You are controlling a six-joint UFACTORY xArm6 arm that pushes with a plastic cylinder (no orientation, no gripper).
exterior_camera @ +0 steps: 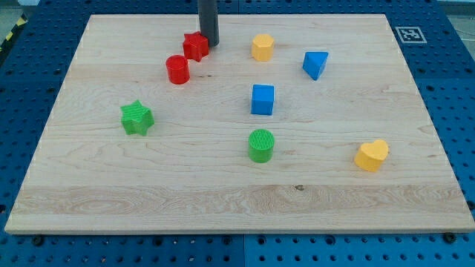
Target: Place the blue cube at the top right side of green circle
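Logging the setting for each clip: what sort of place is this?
Likely a robotics lab bench: a wooden board of small coloured blocks lies on a blue perforated table, with a printed fiducial marker at the board's corner.
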